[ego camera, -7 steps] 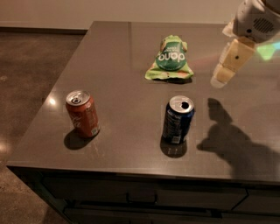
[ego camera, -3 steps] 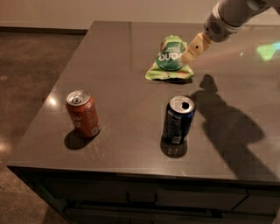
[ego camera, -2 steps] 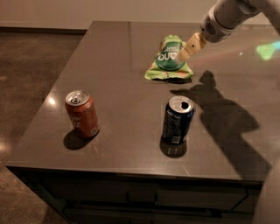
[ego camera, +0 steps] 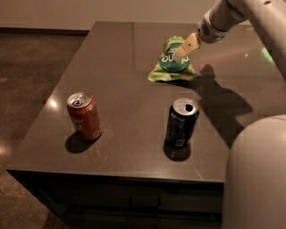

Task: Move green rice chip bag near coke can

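Note:
The green rice chip bag (ego camera: 171, 64) lies on the far middle of the dark table (ego camera: 120, 71), a crinkled light-green pouch with a dark green round panel. The coke can (ego camera: 84, 116) stands upright near the table's front left, red-orange with a silver top, well apart from the bag. My gripper (ego camera: 185, 48) reaches in from the upper right and hangs right over the bag's upper right part, at or just above its top edge. It holds nothing that I can see.
A dark blue can (ego camera: 181, 123) stands upright at the front middle, between the bag and the table's front edge. My arm (ego camera: 232, 13) crosses the upper right corner, and my pale body (ego camera: 257, 179) fills the lower right. The floor lies to the left.
My gripper has moved left and down from the table's right side to the bag's upper right part. The bag and both cans have not moved.

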